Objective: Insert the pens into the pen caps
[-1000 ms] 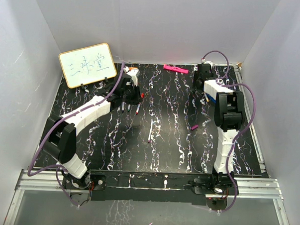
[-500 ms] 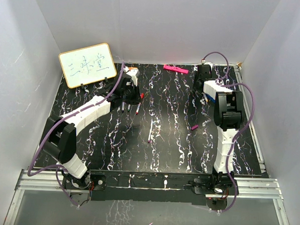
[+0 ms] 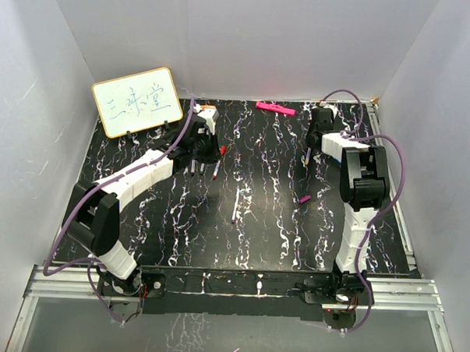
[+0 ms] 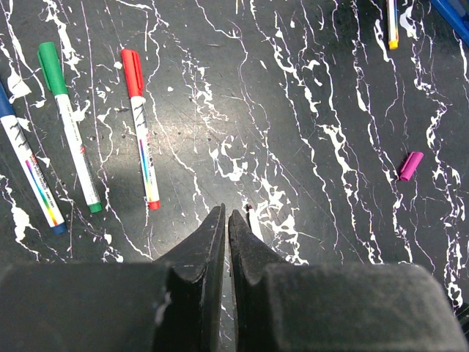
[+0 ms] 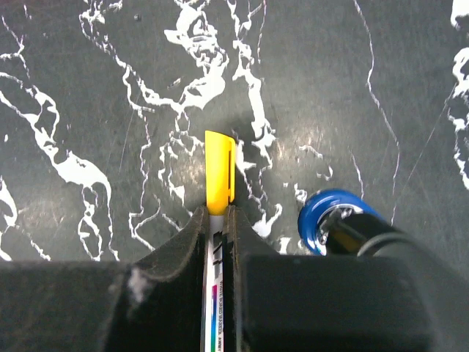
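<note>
Where the view is blocked: in the overhead view both sets of fingertips sit under their own wrists, so jaw state is read from the wrist cameras only.
Left gripper (image 4: pixel 226 218): fingers drawn in to a hairline slit with nothing between them, above the black marbled table (image 4: pixel 315 88).
Partly hidden item: a thin white sliver with a dark tip (image 4: pixel 251 218) lies just beside one finger of the left gripper. The rest is behind that finger, so it cannot be identified.
Right gripper (image 5: pixel 218 216): clamped on the white barrel of the yellow-capped pen (image 5: pixel 220 180). The cap projects beyond the fingertips and the lower barrel shows between the fingers, cut off by the bottom frame edge. Contact with the table cannot be determined.
Capped pens: the green-capped pen (image 4: pixel 69 125) and red-capped pen (image 4: pixel 141 128) lie side by side, not touching. The blue-capped pen (image 4: pixel 26 165) is cut off by the left frame edge.
Loose cap: the purple cap (image 4: pixel 410 166) lies alone, well apart from those pens.
Loose pen: the centre pen (image 3: pixel 235 205) lies mid-table. Its tip colour is too small to tell.
Blue round object (image 5: pixel 322 220): partly covered by the right wrist body, just beside the held pen.
Barrel markings: dark print and a rainbow stripe, not legible.
Whiteboard (image 3: pixel 137 101): handwritten characters, too small to read reliably.
Pink bar (image 3: pixel 274 108): at the far table edge, no legible marking.
</note>
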### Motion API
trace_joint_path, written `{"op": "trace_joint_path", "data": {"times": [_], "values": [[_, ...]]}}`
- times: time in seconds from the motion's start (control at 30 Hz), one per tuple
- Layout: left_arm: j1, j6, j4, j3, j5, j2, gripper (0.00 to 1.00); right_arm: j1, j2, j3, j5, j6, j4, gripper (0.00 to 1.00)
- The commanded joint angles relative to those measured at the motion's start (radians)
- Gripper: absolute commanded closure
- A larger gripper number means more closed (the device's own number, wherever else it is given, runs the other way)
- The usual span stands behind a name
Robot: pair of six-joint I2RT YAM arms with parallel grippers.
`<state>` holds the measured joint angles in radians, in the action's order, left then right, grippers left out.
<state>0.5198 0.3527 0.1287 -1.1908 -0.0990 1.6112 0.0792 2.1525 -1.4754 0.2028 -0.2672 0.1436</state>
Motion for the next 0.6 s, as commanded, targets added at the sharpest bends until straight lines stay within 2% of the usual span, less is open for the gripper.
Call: {"op": "trace_joint_path", "data": {"times": [0.0, 0.13, 0.33, 0.57], "values": [[0.003, -0.002, 0.010, -0.002, 0.031, -0.062, 0.95, 0.078, -0.025, 0.067, -0.054, -0.048, 0.113, 1.00], [0.003, -0.014, 0.020, 0.015, 0.057, -0.080, 0.95, 0.182, -0.034, 0.074, -0.010, -0.069, 0.113, 1.00], [0.003, -0.026, 0.065, 0.039, 0.094, -0.088, 0.96, 0.299, 0.000, 0.013, -0.026, -0.127, 0.105, 1.00], [0.003, -0.024, 0.045, 0.129, 0.095, -0.133, 0.93, 0.376, 0.049, -0.062, -0.002, -0.198, 0.105, 1.00]]}}
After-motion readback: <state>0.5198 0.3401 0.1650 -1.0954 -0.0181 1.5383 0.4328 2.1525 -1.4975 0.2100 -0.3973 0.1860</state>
